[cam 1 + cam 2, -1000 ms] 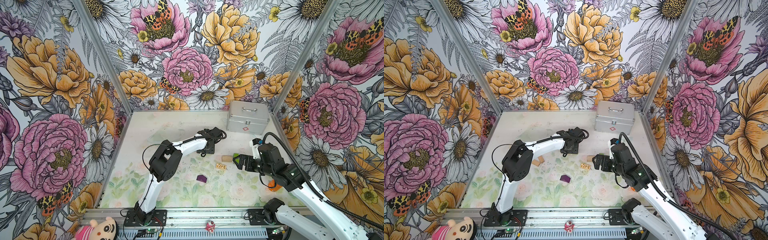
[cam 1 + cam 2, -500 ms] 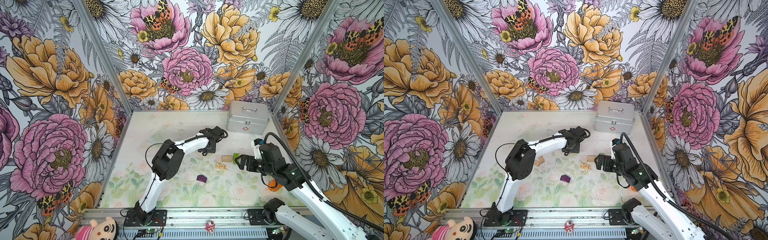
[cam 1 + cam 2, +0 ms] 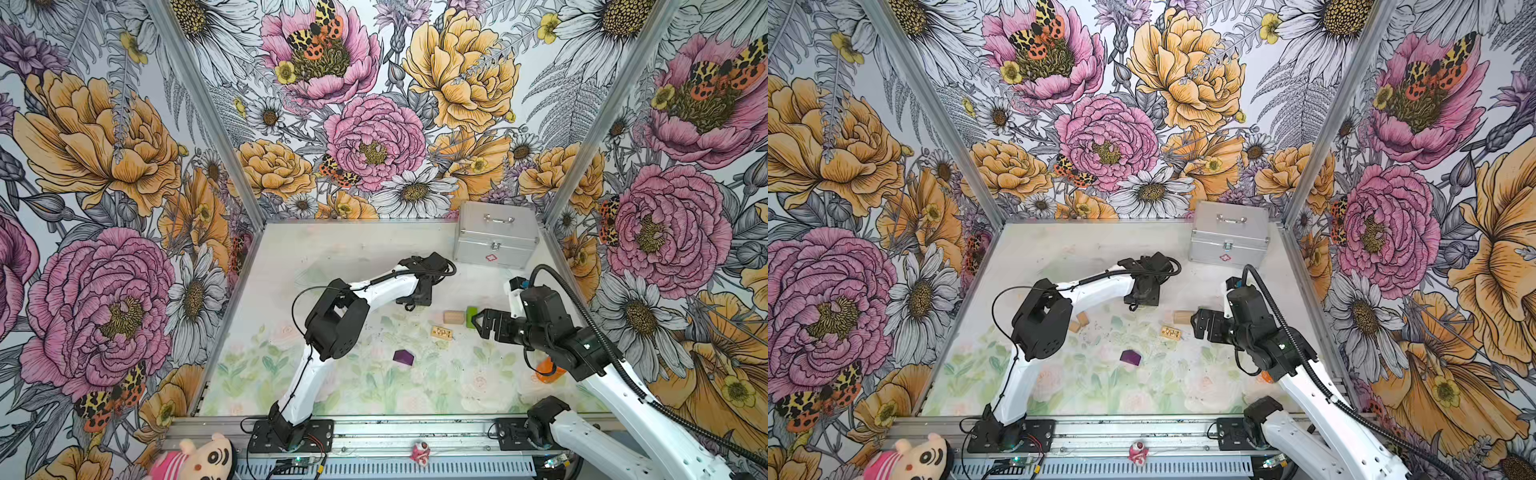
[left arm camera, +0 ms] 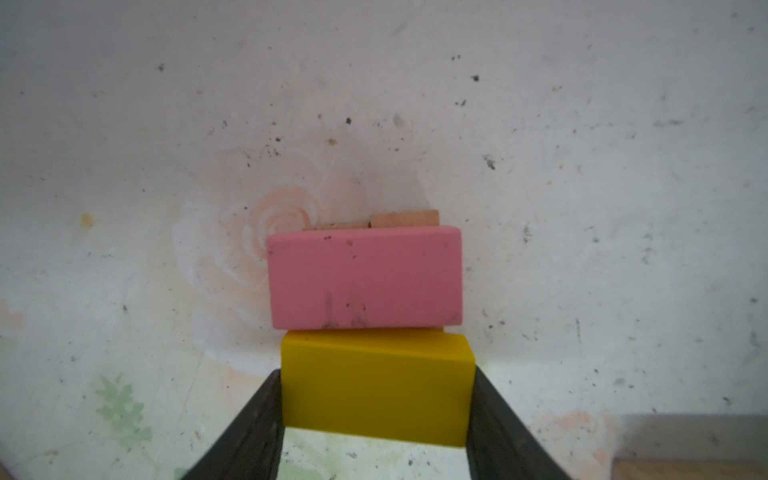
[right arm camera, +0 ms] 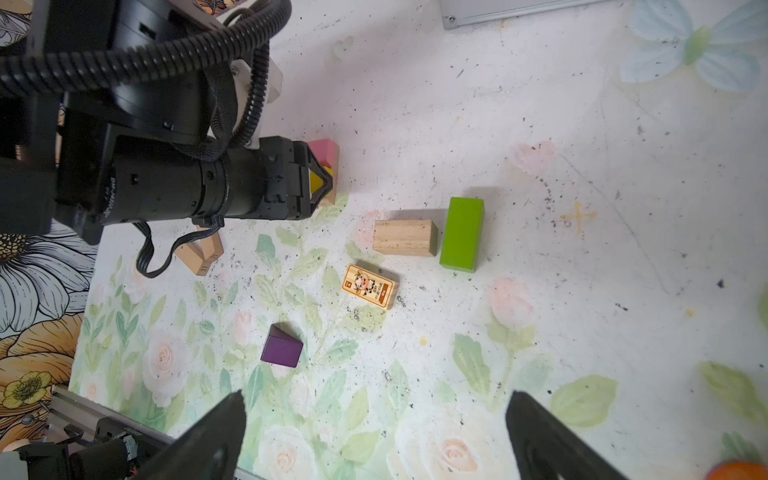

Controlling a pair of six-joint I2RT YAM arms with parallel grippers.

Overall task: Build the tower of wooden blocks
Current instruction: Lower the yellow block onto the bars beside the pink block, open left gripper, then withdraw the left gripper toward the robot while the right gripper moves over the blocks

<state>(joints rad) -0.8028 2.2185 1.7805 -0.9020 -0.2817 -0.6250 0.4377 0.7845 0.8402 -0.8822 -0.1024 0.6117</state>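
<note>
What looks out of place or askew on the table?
Nothing looks damaged. Dark specks litter the table, and the cow-printed block lies skewed near the tan block and green block.

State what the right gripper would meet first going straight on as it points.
Probably the lime-green rectangular wooden block, lying just ahead of the open right gripper, with a plain tan wooden block beyond; depth is unclear.
</note>
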